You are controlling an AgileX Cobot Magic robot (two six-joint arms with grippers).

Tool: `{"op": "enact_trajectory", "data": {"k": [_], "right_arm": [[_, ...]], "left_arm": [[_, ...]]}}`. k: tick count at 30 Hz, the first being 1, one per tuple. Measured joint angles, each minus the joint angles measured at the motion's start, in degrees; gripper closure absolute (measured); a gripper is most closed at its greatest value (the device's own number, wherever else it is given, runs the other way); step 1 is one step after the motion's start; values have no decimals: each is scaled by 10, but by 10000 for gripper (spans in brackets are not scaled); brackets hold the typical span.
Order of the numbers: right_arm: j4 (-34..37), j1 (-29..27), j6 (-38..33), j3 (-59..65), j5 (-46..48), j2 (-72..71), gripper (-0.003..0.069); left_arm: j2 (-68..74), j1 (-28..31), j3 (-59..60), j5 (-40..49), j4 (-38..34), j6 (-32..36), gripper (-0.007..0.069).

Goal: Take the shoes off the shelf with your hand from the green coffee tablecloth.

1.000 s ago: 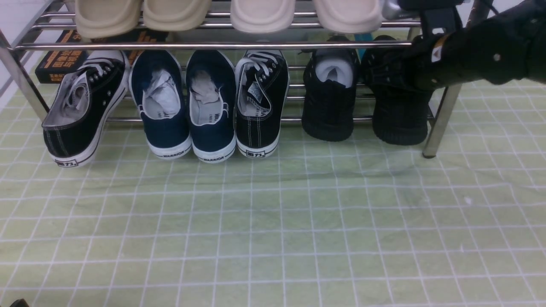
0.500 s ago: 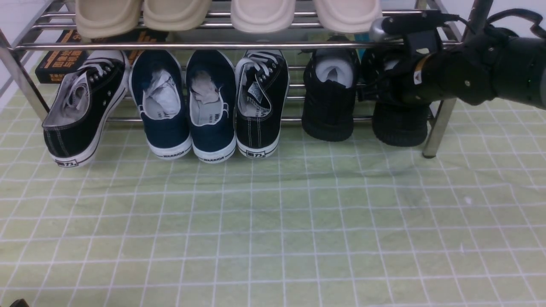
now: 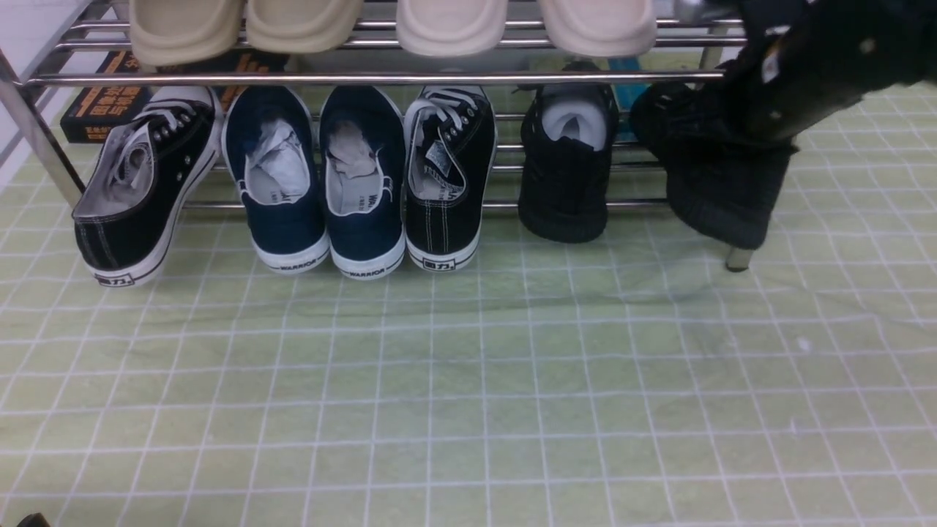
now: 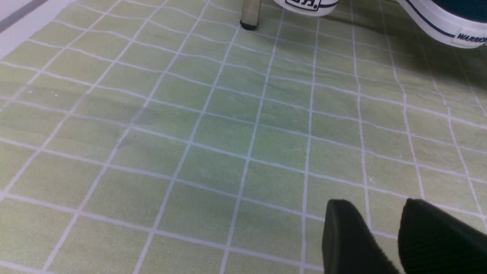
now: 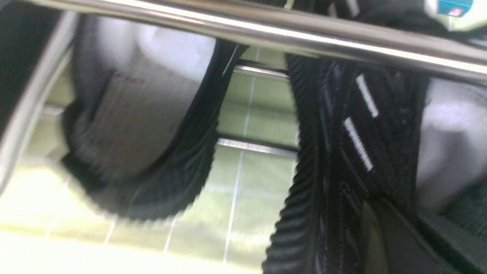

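The right hand (image 3: 738, 102) reaches in from 2 o'clock of the front view, and its fingers are clamped on the right black knit sneaker (image 3: 714, 176) near the collar. That sneaker sits tilted at the right end of the chrome shelf (image 3: 366, 77). Its toe points toward 11 o'clock and its ribbed heel hangs toward 5 o'clock, covering most of the right front leg (image 3: 738, 258). Whether its sole touches the lower rails cannot be told. In the right wrist view, blurred, the same shoe fills one side of the picture, its ribbed sole edge right beside the camera.

The other black knit sneaker (image 3: 564, 168) lies just beside it at 9 o'clock, flat on the lower tier. White paper shows in its opening, and its heel overhangs the front rail toward 6 o'clock.

Further along toward 9 o'clock stand a black canvas sneaker (image 3: 446, 183), two navy slip-ons (image 3: 322, 183) and a second, leaning canvas sneaker (image 3: 139, 197). Beige slippers (image 3: 388, 25) line the upper tier. A black box with orange lettering (image 3: 102, 102) lies behind the shelf at 10 o'clock.

The left hand (image 4: 380, 205) hovers low over the yellow-green gridded tablecloth (image 3: 468, 380), its fingers (image 4: 350, 236) slightly apart with nothing between them.
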Motion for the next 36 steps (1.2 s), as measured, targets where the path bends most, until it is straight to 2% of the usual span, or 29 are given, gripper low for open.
{"op": "enact_trajectory", "data": {"k": [4, 8, 9, 12, 16, 19, 21, 23, 24, 27, 29, 31, 36], "right_arm": [[55, 0, -45, 0, 62, -43, 652], [142, 0, -104, -1, 153, -98, 652], [142, 0, -104, -2, 157, -100, 652], [189, 7, -132, -2, 243, -131, 652], [196, 53, -137, 8, 282, -151, 650], [198, 123, -125, 35, 282, -161, 649], [196, 155, -117, 49, 277, -161, 649], [181, 224, -86, 81, 240, -158, 649], [178, 229, -79, 82, 236, -157, 649], [123, 304, -3, 109, 158, -142, 649], [99, 316, 16, 113, 141, -135, 649], [42, 334, 63, 114, 108, -111, 649], [-27, 338, 139, 116, 74, -63, 646]], "left_arm": [[0, 0, 0, 0, 0, 0, 383], [0, 0, 0, 0, 0, 0, 383], [0, 0, 0, 0, 0, 0, 383], [0, 0, 0, 0, 0, 0, 383], [0, 0, 0, 0, 0, 0, 383], [0, 0, 0, 0, 0, 0, 383], [0, 0, 0, 0, 0, 0, 383], [0, 0, 0, 0, 0, 0, 383], [0, 0, 0, 0, 0, 0, 383], [0, 0, 0, 0, 0, 0, 383], [0, 0, 0, 0, 0, 0, 383], [0, 0, 0, 0, 0, 0, 383], [0, 0, 0, 0, 0, 0, 383]]}}
